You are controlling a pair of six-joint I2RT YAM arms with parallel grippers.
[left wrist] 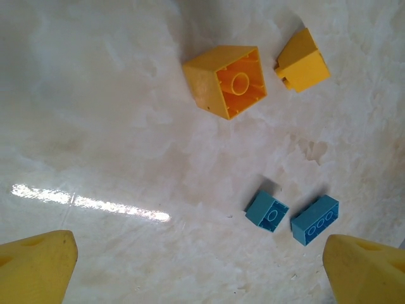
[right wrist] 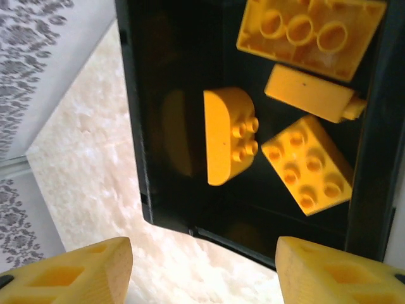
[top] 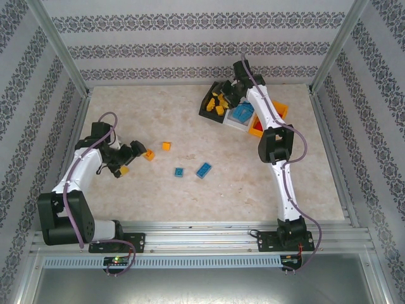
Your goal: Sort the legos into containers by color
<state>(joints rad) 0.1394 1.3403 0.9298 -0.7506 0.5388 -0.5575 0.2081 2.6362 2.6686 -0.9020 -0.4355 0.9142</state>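
- Tabletop (top: 253, 183) of glossy, cream, marble-patterned surface is lying under everything and catching a streak of glare.
- Right gripper (top: 235, 88) is hanging over the black bin (top: 207, 106), its matte yellow wedge fingers (right wrist: 76, 272) spread wide with nothing between them.
- Left gripper (top: 136, 152) is hovering low over the loose bricks, its wedge fingertips (left wrist: 38, 266) also spread wide and pinching nothing.
- Bins of smooth plastic are sitting joined in a slanted row at the far side: black, then the white bin (top: 231, 124) with blue pieces in it, then the orange bin (top: 254, 133).
- Yellow bricks are lying inside the black bin: a round-topped brick (right wrist: 228, 136), a studded block (right wrist: 307, 164) and a long brick (right wrist: 310, 28) showing its hollow tubes.
- Out on the table, a chunky yellow brick (left wrist: 224, 82) is lying tipped, showing its hollow underside, with a sloped yellow brick (left wrist: 302, 61) near it.
- Nearby, a short blue brick (left wrist: 266, 211) and a longer blue brick (left wrist: 314, 220) are lying just beside each other.
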